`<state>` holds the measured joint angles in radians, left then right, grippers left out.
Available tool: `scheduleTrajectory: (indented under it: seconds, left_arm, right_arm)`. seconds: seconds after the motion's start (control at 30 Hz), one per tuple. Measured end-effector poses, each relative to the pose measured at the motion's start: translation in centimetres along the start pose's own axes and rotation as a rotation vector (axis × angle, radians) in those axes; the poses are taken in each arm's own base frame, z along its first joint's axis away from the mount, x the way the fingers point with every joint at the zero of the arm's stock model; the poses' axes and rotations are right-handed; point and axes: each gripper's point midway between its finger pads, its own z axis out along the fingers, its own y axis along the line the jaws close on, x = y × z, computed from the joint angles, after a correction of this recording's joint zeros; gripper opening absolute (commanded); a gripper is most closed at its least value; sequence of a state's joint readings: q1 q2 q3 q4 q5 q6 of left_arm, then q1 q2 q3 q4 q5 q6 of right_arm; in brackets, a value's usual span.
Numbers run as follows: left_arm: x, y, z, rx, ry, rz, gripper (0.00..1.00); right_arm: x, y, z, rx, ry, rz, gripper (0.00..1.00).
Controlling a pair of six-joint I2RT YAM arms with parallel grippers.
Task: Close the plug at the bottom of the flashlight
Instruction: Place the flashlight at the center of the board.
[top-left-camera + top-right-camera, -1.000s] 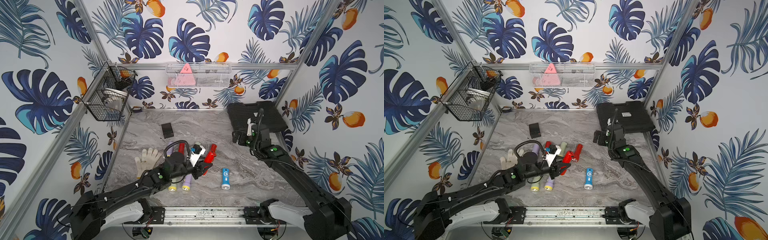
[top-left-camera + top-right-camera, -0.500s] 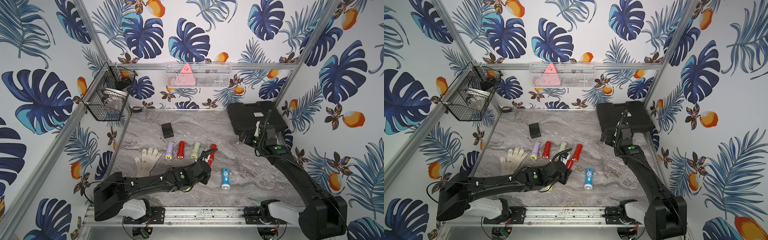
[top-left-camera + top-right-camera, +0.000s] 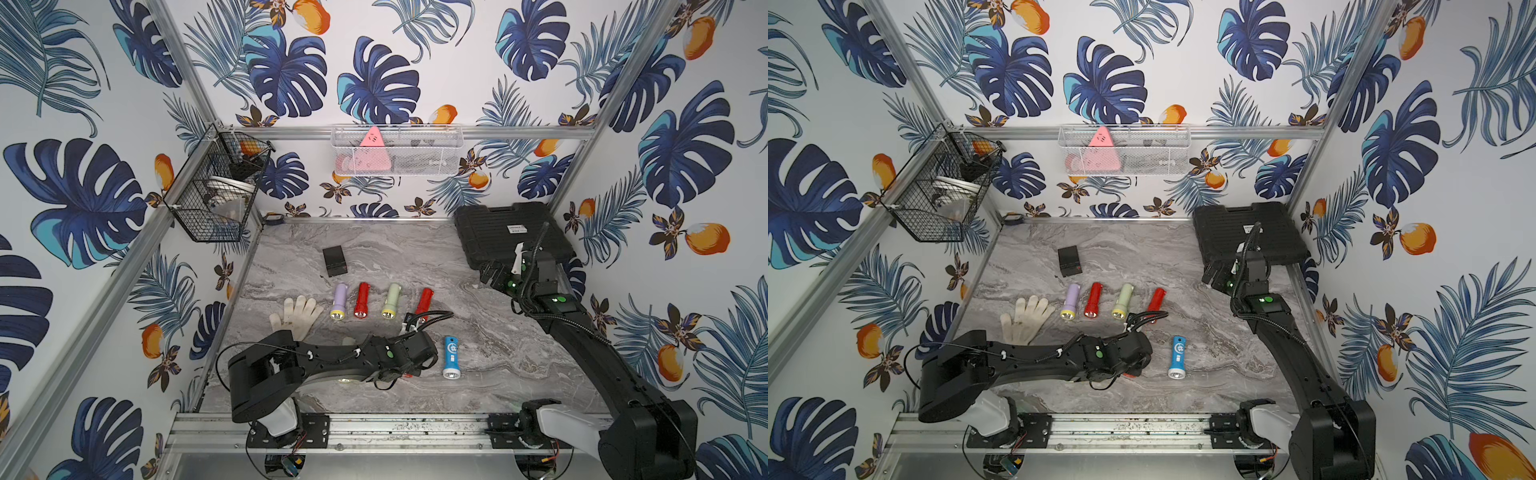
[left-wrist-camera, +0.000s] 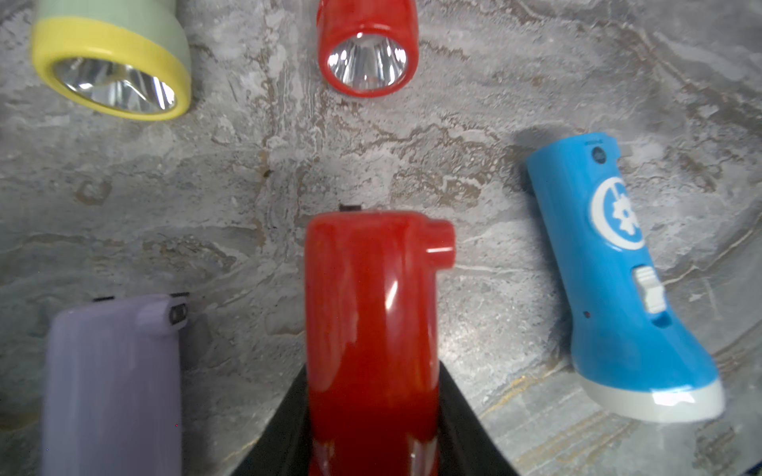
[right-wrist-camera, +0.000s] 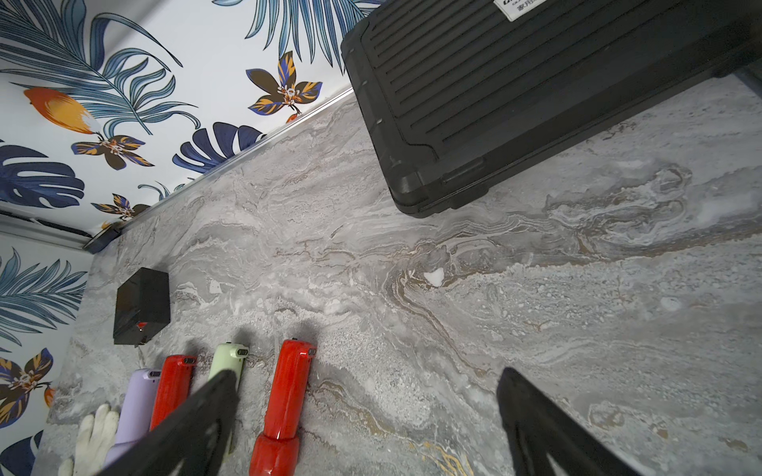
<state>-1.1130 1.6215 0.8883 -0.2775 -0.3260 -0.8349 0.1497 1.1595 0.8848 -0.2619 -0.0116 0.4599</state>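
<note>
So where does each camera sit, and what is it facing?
Top views: high at the front, looking down at the table; both arms show.
Left wrist: low, facing along the held red flashlight; left gripper shows.
Right wrist: raised, facing the black case; open right gripper shows.
Shared: both wrists see the green flashlight.

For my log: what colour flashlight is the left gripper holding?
A red flashlight, clearest in left wrist view.

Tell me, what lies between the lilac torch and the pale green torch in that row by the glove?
A red torch, lying alongside them on the marble top; both top views show it.
</note>
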Motion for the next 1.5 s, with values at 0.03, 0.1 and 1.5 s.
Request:
scheduleTrajectory:
  seconds: [0.03,0.1,1.5]
  left_arm:
    - [0.3,0.0,0.2,-0.004,0.012,0.003,0.00]
    - [0.8,0.0,0.6,-0.006,0.036,0.009,0.00]
    - [-4.4,-6.1,-1.3,0.100,0.001,0.102,0.80]
  right_arm:
    - [0.0,0.0,0.0,-0.001,-0.002,0.000,1.00]
    - [0.0,0.0,0.0,-0.001,-0.002,0.000,1.00]
    - [-0.6,-1.1,-0.8,0.041,-0.032,0.014,1.00]
